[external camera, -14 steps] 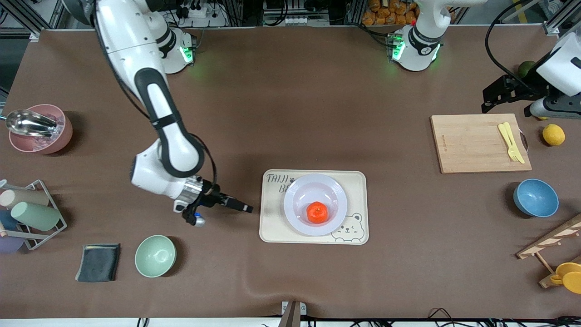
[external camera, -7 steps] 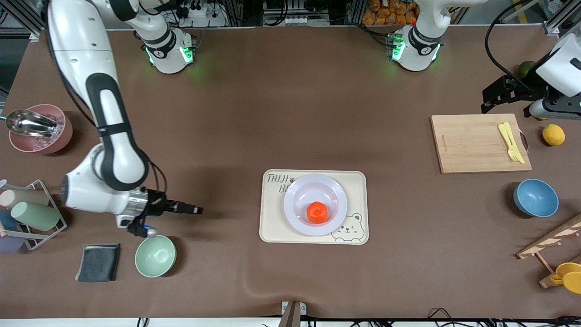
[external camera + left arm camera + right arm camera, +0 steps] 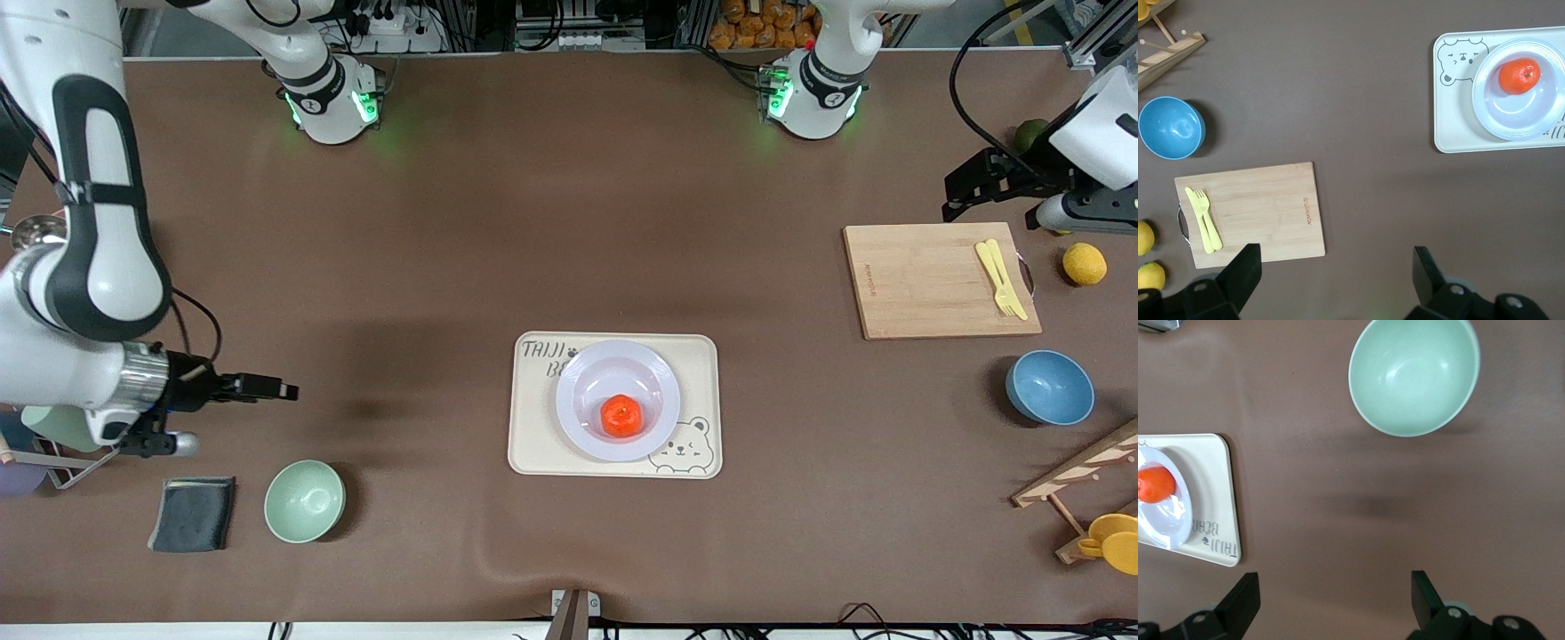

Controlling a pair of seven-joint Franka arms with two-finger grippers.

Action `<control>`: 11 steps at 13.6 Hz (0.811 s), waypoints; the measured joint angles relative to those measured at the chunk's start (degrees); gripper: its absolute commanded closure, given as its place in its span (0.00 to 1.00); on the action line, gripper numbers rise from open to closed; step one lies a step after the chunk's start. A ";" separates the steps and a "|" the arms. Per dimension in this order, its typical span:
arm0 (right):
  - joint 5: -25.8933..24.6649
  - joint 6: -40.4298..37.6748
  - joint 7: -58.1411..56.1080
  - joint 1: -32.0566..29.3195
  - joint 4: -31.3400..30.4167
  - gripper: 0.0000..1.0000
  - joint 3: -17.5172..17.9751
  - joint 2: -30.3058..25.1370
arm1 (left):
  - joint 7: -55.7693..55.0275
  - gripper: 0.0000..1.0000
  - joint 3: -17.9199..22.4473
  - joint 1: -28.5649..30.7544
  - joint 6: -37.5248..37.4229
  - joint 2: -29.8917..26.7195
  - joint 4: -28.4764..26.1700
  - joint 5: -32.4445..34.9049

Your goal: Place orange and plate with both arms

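Note:
The orange [image 3: 621,415] lies in the shallow centre of the lavender-white plate [image 3: 576,391], which sits on a cream bear-print tray [image 3: 533,449] mid-table. The orange [image 3: 1519,75] and plate [image 3: 1511,117] also show in the left wrist view, and the orange [image 3: 1155,484] and plate [image 3: 1166,520] in the right wrist view. My right gripper [image 3: 277,389] is open and empty over bare table, well away from the tray toward the right arm's end. My left gripper [image 3: 958,203] is open and empty over the table by the cutting board's corner.
A mint-green bowl [image 3: 304,500], a dark cloth [image 3: 193,514] and a cup rack [image 3: 67,444] lie at the right arm's end. A cutting board [image 3: 933,283] with a yellow fork [image 3: 1001,278], a lemon [image 3: 1084,264], a blue bowl [image 3: 1049,387] and a green fruit [image 3: 1029,133] lie at the left arm's end.
My right arm has swung away from the tray toward its own end of the table, gripper empty. The left arm, orange and plate have not moved.

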 measured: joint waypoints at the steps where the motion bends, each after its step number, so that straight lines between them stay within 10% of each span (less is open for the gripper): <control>1: -2.81 -0.40 0.00 -0.61 0.58 0.00 0.95 -1.71 | 0.00 0.00 0.00 0.00 0.00 0.00 0.00 0.00; 11: -19.05 -16.49 0.13 -4.99 5.00 0.00 3.45 -15.08 | 0.00 0.00 0.00 0.00 0.00 0.00 0.00 0.00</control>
